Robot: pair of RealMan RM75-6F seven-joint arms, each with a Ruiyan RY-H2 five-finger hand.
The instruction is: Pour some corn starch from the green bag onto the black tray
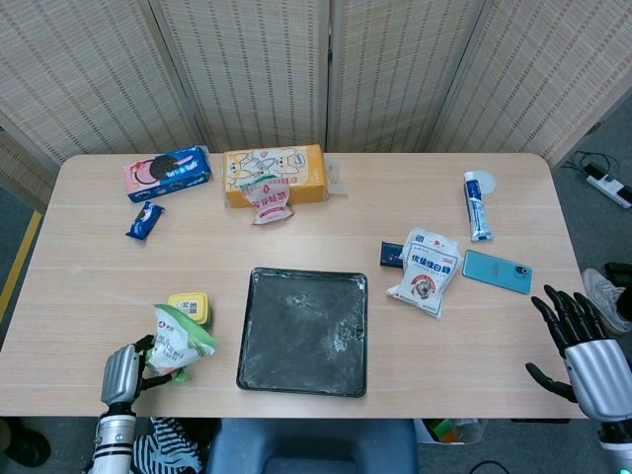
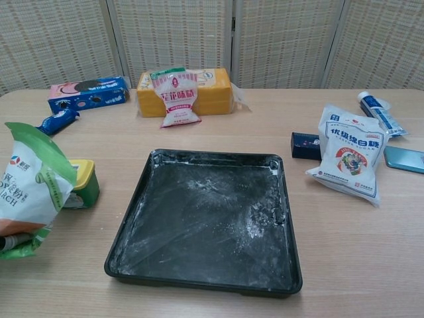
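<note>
The left robot hand (image 1: 120,371) grasps the green bag (image 1: 178,344) by its lower end at the near left desk (image 1: 296,227) edge, left of the black tray (image 1: 304,331). In the chest view the bag is cut off by the left frame border and the holding fingers are barely visible. A small yellow-lidded container (image 1: 189,308) stands partly hidden behind the bag. The right robot hand (image 1: 581,348) hangs released beyond the right desk edge, fingers spread. The tray carries white powder traces.
</note>
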